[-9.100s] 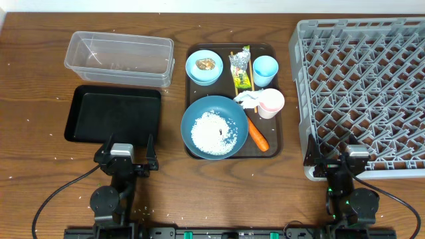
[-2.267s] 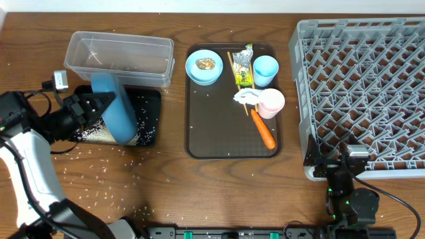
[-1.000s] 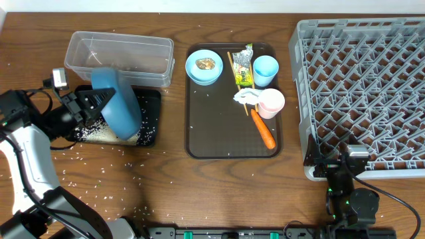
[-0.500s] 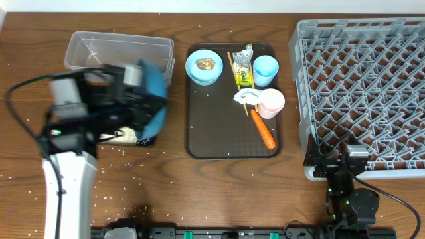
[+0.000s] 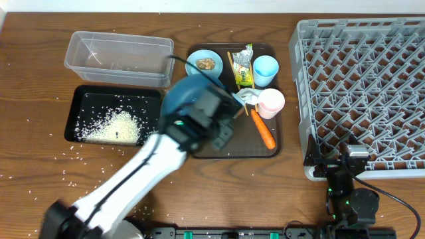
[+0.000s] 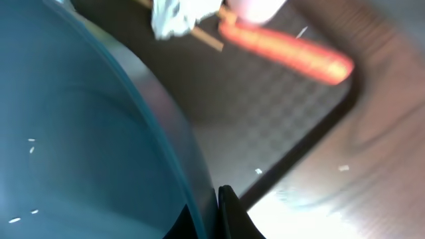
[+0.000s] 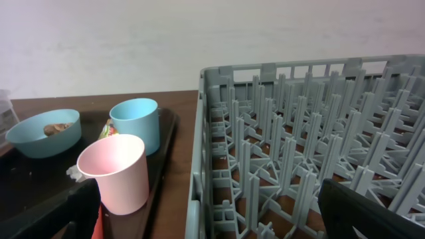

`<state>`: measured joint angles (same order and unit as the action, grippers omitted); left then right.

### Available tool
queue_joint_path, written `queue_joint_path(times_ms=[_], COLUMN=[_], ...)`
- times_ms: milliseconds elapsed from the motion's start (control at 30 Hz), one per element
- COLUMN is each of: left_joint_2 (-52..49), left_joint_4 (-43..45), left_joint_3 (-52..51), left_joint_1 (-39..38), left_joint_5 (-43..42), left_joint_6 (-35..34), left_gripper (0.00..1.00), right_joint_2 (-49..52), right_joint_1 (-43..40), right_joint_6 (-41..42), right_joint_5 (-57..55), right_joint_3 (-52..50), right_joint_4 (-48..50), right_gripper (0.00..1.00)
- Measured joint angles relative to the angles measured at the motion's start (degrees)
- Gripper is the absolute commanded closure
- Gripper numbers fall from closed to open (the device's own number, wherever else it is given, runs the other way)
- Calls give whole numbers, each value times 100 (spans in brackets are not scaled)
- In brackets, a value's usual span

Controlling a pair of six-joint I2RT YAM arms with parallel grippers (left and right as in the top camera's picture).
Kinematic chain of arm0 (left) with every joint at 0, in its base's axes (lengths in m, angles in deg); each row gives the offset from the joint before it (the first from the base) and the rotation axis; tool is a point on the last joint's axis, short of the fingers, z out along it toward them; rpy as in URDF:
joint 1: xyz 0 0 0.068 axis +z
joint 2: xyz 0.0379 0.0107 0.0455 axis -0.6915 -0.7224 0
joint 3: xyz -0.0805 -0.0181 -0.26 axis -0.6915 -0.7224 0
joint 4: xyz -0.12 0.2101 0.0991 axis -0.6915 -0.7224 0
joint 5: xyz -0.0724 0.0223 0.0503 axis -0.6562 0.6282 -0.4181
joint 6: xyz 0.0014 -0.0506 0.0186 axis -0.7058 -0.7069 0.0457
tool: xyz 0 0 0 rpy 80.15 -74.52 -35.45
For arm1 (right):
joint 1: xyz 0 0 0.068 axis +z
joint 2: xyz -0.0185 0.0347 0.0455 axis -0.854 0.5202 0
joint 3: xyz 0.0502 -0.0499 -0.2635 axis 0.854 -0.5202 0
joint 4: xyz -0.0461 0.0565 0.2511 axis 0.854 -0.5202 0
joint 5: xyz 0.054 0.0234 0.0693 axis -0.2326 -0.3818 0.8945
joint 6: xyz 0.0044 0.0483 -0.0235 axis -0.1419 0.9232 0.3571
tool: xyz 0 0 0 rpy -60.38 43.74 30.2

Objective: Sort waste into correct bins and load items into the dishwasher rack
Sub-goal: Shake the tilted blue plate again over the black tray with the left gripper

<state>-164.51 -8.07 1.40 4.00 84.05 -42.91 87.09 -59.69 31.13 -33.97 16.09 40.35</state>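
Note:
My left gripper point(image 5: 214, 111) is shut on the rim of the large blue bowl point(image 5: 186, 97), held tilted above the left part of the brown tray point(image 5: 229, 147). In the left wrist view the bowl point(image 6: 80, 133) fills the left side, with one fingertip point(image 6: 229, 214) against its rim. Loose rice point(image 5: 109, 125) lies in the black tray point(image 5: 73, 106). The carrot point(image 5: 261, 131), tissue point(image 5: 247, 97), pink cup point(image 5: 271, 102), light-blue cup point(image 5: 265, 69), wrapper point(image 5: 244, 66), chopsticks point(image 5: 234, 72) and the small bowl point(image 5: 204, 66) with a brown lump stay on the brown tray. My right gripper point(image 5: 335, 154) stands open at the rack's point(image 5: 365, 79) near-left corner.
The clear tub point(image 5: 119, 56) stands behind the black tray. Rice grains are scattered over the table at the lower left. In the right wrist view the pink cup point(image 7: 116, 172) and light-blue cup point(image 7: 136, 123) stand just left of the rack wall point(image 7: 199, 166).
My left arm has swung the blue bowl right, from over the black tray to over the brown tray. The rice pile in the black tray is now uncovered. The right arm has not moved.

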Motion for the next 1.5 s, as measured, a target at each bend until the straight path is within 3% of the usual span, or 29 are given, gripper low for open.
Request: queue_joint_path(times_ms=[233,467,600,767,933,1167,1400,1500], left_joint_2=[-511,162,1303,2463,2951,2542,1349,802], left_joint_4=[-22,-107,-170,-295,-337,-251,-205,-243], left_joint_3=[0,0,33,153,157,157,157,157], left_joint_1=[-321,-125,505,1932,3873,6380,7591,7740], left_joint_5=[1329,2052,2184,2035,212,-3779,-7082,-7759], left_joint_6=[-409,-1272,-1574,-1725,-1707,-1279,-605,-459], left_gripper=[94,94,94,94,94,94,94,94], right_joint_2=[0,0,0,0,0,0,0,0], right_joint_1=[0,0,0,0,0,0,0,0], right_joint_6=[0,0,-2,0,0,-2,-2,-2], right_joint_5=[0,0,2,0,2,0,0,0], right_joint_3=[2,2,0,0,0,0,0,0], right_joint_4=[0,0,0,2,0,0,2,2], right_gripper=[1,1,0,1,1,1,1,1])
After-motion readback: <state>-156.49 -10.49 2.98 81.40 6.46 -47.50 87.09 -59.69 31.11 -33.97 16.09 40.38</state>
